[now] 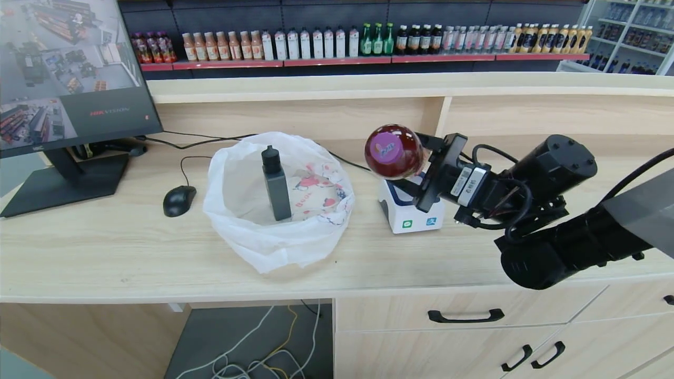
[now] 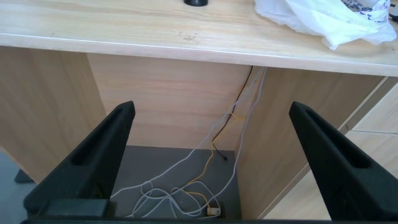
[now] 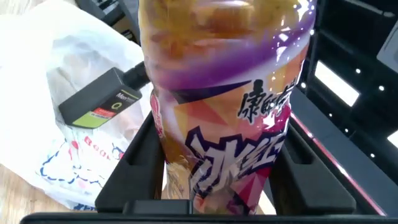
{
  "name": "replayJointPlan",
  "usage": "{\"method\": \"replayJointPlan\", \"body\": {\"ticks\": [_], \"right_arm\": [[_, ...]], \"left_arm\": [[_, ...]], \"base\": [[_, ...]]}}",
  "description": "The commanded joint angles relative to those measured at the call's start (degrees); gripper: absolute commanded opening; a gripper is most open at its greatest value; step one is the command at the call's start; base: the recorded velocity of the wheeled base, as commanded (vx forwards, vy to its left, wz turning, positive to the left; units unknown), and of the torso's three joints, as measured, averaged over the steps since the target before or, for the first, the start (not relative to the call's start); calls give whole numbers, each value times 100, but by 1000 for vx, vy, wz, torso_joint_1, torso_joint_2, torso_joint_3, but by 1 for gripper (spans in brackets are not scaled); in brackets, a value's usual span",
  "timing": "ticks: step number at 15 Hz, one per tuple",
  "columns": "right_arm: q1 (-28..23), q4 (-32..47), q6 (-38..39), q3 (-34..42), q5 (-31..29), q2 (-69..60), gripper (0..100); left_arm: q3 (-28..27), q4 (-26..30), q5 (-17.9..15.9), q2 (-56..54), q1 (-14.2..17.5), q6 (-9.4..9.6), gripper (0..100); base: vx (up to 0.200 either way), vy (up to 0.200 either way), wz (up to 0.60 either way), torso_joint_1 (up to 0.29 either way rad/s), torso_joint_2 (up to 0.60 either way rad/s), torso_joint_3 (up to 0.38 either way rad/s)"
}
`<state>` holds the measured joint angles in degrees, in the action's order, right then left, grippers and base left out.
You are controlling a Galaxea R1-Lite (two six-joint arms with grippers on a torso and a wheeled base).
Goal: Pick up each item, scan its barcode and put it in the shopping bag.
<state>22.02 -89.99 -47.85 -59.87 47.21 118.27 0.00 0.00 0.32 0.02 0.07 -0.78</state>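
Right gripper (image 1: 408, 160) is clamping the drink bottle (image 1: 394, 151) sideways over the scanner (image 1: 410, 216), just right of the shopping bag (image 1: 274, 242). Left gripper (image 2: 211, 155) is hanging open. I'm worrying that the slick bottle slips out, or topples the dark bottle (image 1: 276, 189) going in.

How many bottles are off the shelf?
2: a dark bottle standing in the bag, a drink bottle held in the right hand near the scanner. Bag may hide more.
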Motion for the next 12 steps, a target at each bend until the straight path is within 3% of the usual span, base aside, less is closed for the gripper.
{"method": "replayJointPlan", "body": {"ticks": [1,6,12], "right_arm": [[-83,-1,-67,-157,130,231,0],[-646,-1,-128,-315,332,275,0],[-505,-1,-199,-306,350,495,0]], "left_arm": [[0,0,3,-2,1,-1,100],[0,0,3,-2,1,-1,100],[0,0,3,-2,1,-1,100]], "base": [[0,0,0,0,0,0],[0,0,0,0,0,0],[0,0,0,0,0,0]]}}
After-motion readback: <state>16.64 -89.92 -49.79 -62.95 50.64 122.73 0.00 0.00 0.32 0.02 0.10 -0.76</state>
